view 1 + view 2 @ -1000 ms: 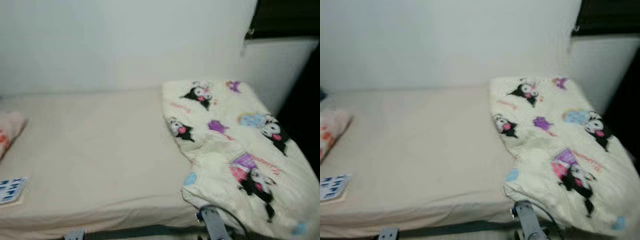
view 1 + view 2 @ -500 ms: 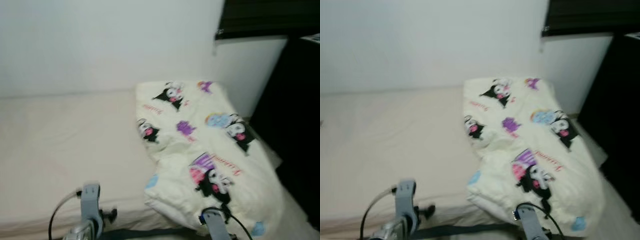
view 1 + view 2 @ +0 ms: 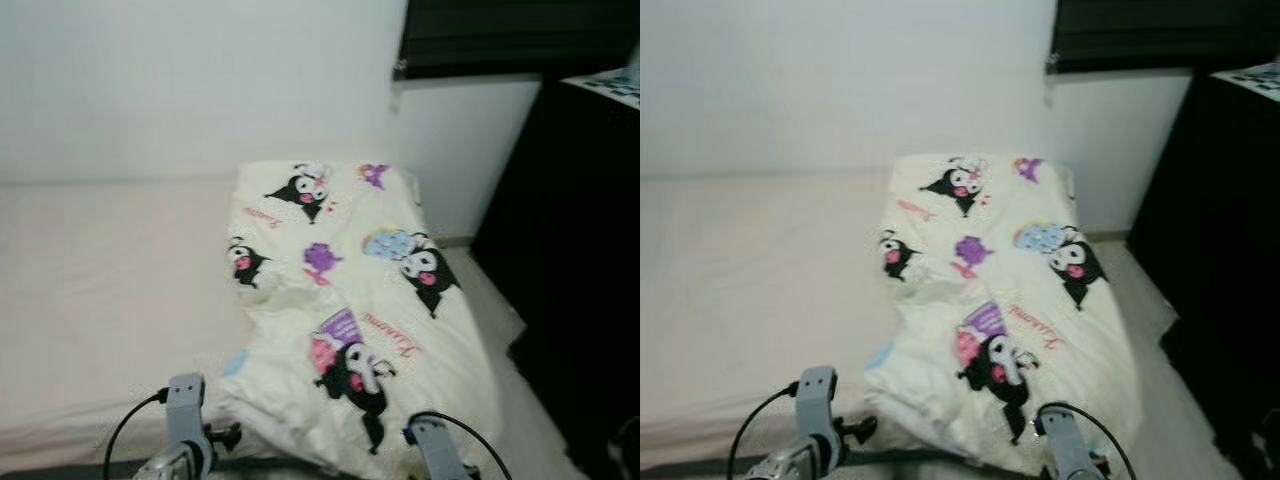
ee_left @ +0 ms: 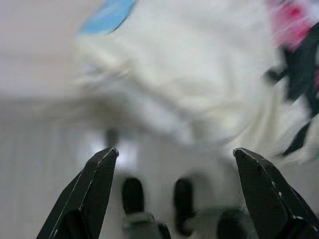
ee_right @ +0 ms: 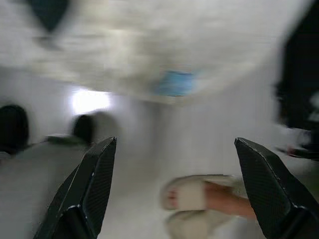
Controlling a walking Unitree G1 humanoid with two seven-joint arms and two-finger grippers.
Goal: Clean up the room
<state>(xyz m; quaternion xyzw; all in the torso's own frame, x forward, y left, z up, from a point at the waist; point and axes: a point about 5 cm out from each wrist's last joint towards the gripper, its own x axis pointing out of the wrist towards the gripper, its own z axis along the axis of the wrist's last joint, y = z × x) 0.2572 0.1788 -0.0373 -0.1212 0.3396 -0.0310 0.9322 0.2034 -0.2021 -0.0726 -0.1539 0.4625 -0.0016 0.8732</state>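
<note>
Cream cartoon-print blanket (image 3: 350, 310) lies rumpled on your bed (image 3: 110, 290), while your left gripper (image 4: 177, 164) and right gripper (image 5: 174, 167) both hang spread, grasping nothing.

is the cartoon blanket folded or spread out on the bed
Spread out but rumpled: the cartoon blanket lies open across one end of the bed, creased through its middle, its near edge drooping over the bed's side.
</note>
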